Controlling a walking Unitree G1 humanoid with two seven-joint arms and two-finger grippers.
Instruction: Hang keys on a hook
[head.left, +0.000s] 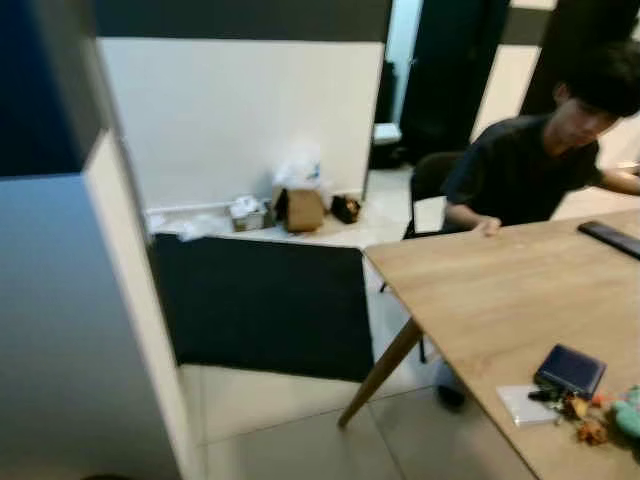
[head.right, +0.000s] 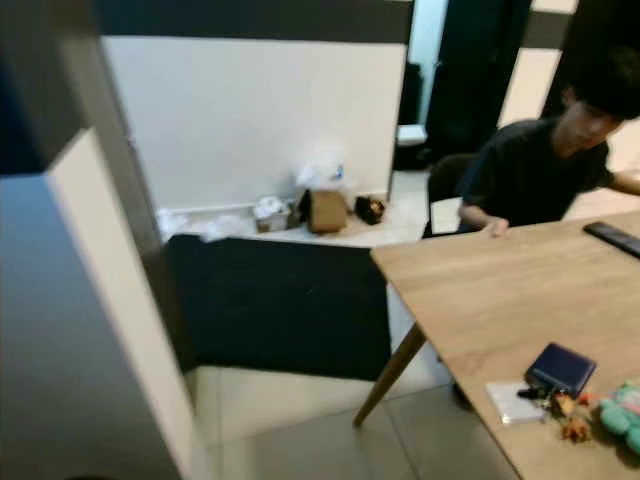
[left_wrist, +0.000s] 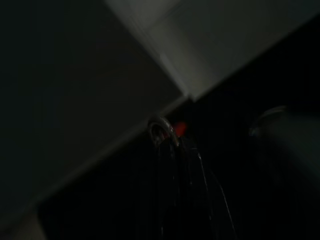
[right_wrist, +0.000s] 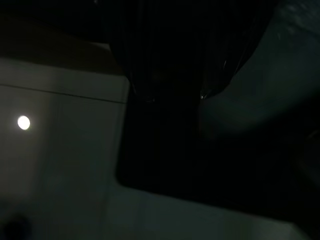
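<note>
Here, the wooden table fills the 4 o'clock sector of the head view. Near its front edge, at about 4 o'clock, the keys lie touching a dark blue wallet, just beside a white card and small colourful toys. A seated person at 2 o'clock rests a hand on the far edge. A black floor mat lies at centre. Both wrist views are very dark; whether either gripper's fingers are spread or pressed together cannot be told.
</note>
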